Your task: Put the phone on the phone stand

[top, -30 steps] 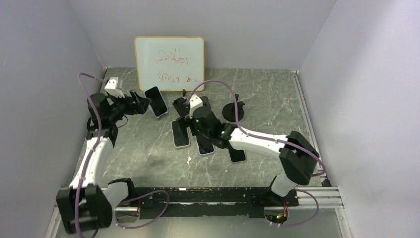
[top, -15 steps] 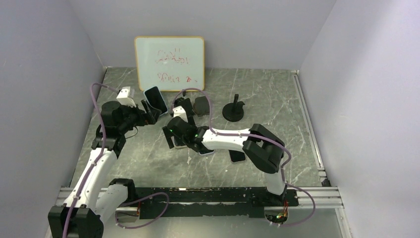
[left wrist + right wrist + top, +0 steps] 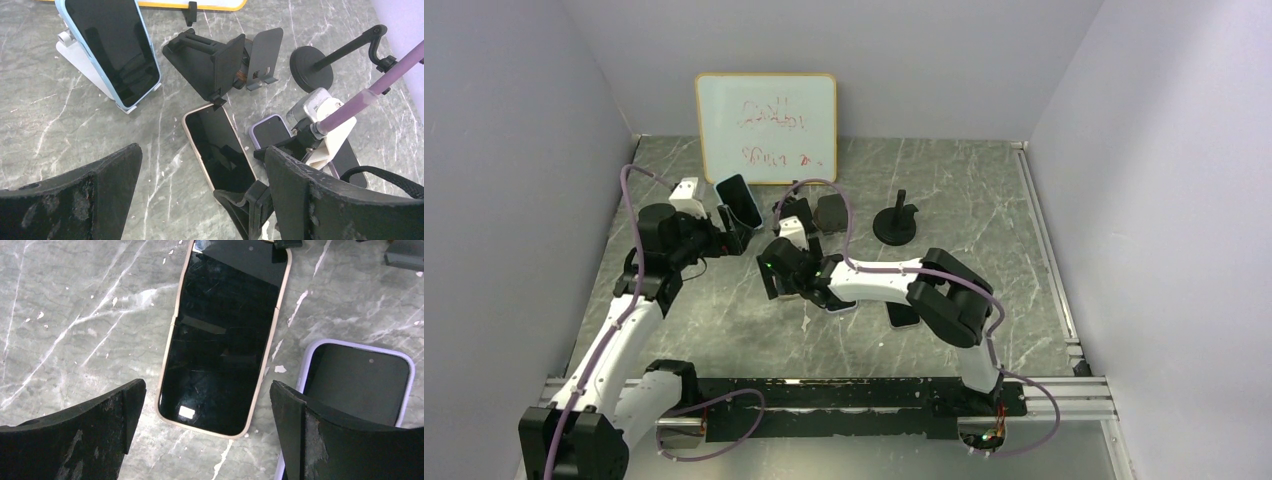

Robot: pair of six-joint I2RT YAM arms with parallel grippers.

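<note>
A blue-cased phone (image 3: 112,47) leans on a white stand (image 3: 82,62) at the back left; it also shows in the top view (image 3: 737,201). My left gripper (image 3: 202,200) is open and empty, just in front of that stand (image 3: 727,232). A beige-cased phone (image 3: 225,340) lies flat, screen up. My right gripper (image 3: 207,435) is open and empty, hovering over the phone's near end, jaws to either side. In the top view the right gripper (image 3: 773,284) covers most of that phone. A black folding stand (image 3: 210,70) sits just beyond the beige phone.
A purple-cased phone (image 3: 357,382) lies flat right of the beige one. A second black stand (image 3: 262,57) and a round-base stand (image 3: 896,222) stand further right. Another phone (image 3: 905,316) lies under the right arm. A whiteboard (image 3: 767,127) leans on the back wall.
My right gripper has come down to just above the beige phone. My left gripper has moved a little lower and toward the front of the table.
</note>
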